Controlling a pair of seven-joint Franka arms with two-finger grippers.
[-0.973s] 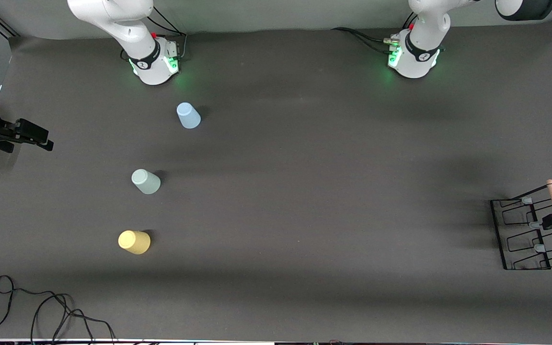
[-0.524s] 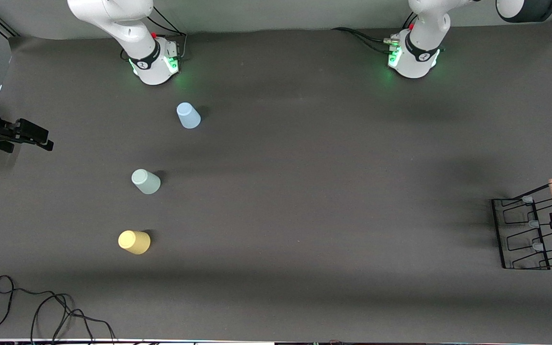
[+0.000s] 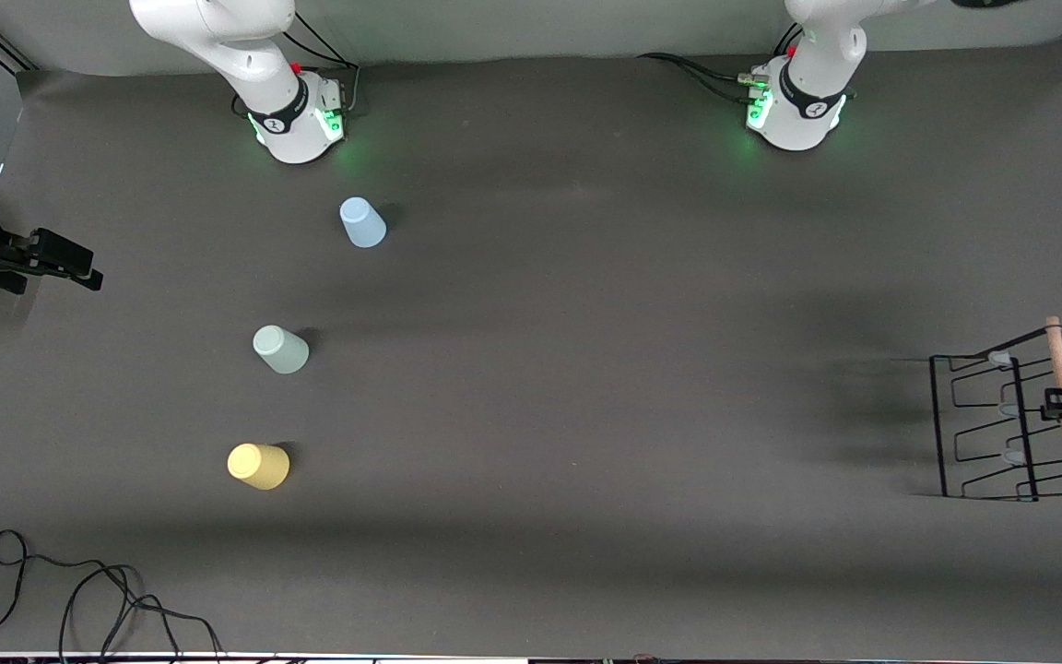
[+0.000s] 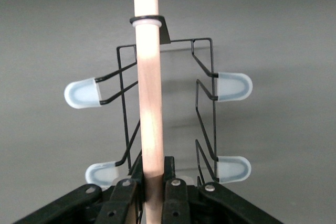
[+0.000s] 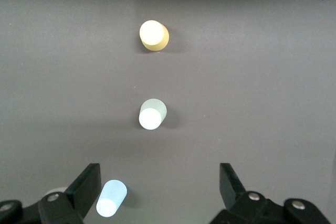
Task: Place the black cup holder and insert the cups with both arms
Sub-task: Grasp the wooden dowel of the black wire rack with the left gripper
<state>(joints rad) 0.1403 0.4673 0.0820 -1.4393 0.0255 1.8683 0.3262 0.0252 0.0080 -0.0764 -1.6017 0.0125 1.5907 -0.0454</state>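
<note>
Black cup holder (image 3: 1001,429) has risen off the table (image 3: 586,369) at the left arm's end. Left gripper (image 3: 1061,406) clamps its wooden rod (image 4: 149,108); wrist view alone shows fingers (image 4: 173,195) pinching. Right gripper (image 5: 157,190), jaws apart, waits above upturned cups (image 3: 281,349).

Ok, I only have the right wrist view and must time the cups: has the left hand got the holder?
Observer: Yes, the left hand is shut on the wooden handle of the black cup holder.
Operator: Where is it?
Observer: At the left arm's end of the table; its shadow lies apart from it, so it looks lifted.
Operator: And where's my right hand?
Observer: The right hand waits over the table's edge at the right arm's end.
</note>
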